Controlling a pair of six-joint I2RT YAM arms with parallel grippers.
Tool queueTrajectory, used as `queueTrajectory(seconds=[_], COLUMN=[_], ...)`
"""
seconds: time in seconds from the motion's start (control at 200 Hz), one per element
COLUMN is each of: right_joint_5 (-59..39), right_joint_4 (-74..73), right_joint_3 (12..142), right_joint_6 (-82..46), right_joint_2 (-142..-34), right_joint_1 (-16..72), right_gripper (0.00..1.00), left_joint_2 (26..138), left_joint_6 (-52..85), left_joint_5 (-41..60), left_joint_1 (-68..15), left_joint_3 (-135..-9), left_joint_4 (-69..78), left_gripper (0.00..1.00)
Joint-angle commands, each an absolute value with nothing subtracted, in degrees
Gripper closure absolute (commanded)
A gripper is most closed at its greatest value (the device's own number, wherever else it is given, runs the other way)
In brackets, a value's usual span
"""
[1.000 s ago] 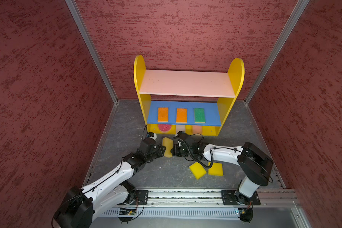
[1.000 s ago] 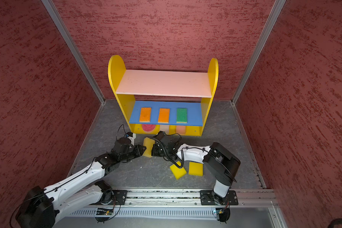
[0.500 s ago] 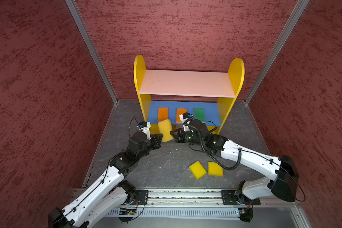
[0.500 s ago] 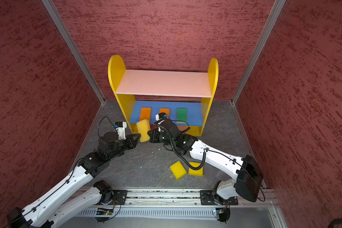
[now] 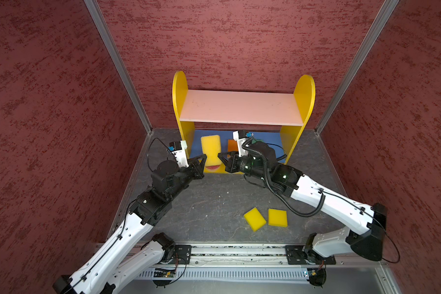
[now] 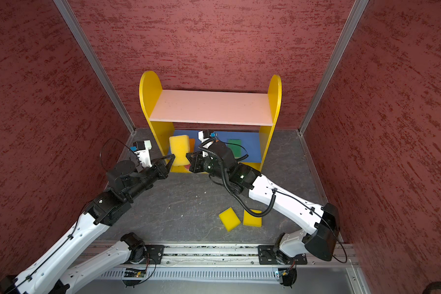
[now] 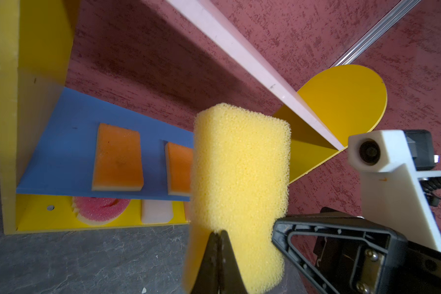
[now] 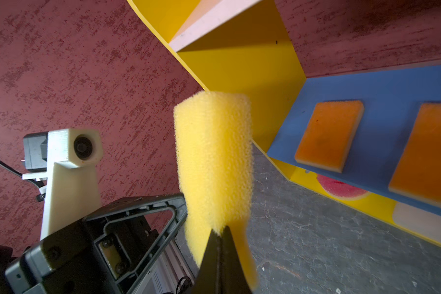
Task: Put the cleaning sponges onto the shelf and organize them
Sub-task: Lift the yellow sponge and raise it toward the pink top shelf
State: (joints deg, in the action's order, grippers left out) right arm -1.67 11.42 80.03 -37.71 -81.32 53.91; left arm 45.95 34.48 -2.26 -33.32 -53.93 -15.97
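Two pincers hold one thing. In both top views the left pincer (image 5: 203, 162) and the right pincer (image 5: 220, 155) are each shut and pressed from its own side against the lower part of an upright yellow rectangular foam sponge (image 5: 210, 147). It hangs above the dark grey worktop (image 5: 214, 198) near its back edge, just in front of the small wooden shelf with yellow round-topped side panels (image 5: 180, 101). Two loose yellow foam pads (image 5: 255, 219) lie toward the front edge.

From the left wrist, that pincer's closed tips press against the sponge's side, with no foam between them. Behind it, orange-topped sponges (image 7: 117, 157) lie on the blue middle board (image 7: 61, 157).

From the right wrist, the closed tips likewise press on the foam without nipping it.

My judgement is that uneven arm motion could tear the foam or pull it free. With one hold released, the tall sponge may fall short of the pink upper board (image 8: 209, 21) instead of landing on it.
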Motion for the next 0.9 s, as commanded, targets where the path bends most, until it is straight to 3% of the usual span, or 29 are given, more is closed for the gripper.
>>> queueTrajectory(seconds=[0.0,0.546,0.892], right_joint_5=[-1.59,4.21,7.96], right_joint_4=[12.25,21.37,22.37], right_joint_3=[84.88,108.79,115.20], right_joint_6=[-34.63,-25.13,-23.60], right_joint_2=[-82.73,-95.46,-99.39], right_joint_1=[54.58,54.56,52.88], right_gripper=[1.00,1.00,1.00], left_joint_2=[47.33,56.72,62.57], left_joint_6=[31.51,28.10,30.43], left_joint_5=[-0.17,2.11,6.48], left_joint_1=[-33.53,-29.56,-24.35], left_joint_3=[-58.04,-69.34,-70.40], left_joint_4=[-12.46,-3.10,0.64], left_gripper=[1.00,1.00,1.00])
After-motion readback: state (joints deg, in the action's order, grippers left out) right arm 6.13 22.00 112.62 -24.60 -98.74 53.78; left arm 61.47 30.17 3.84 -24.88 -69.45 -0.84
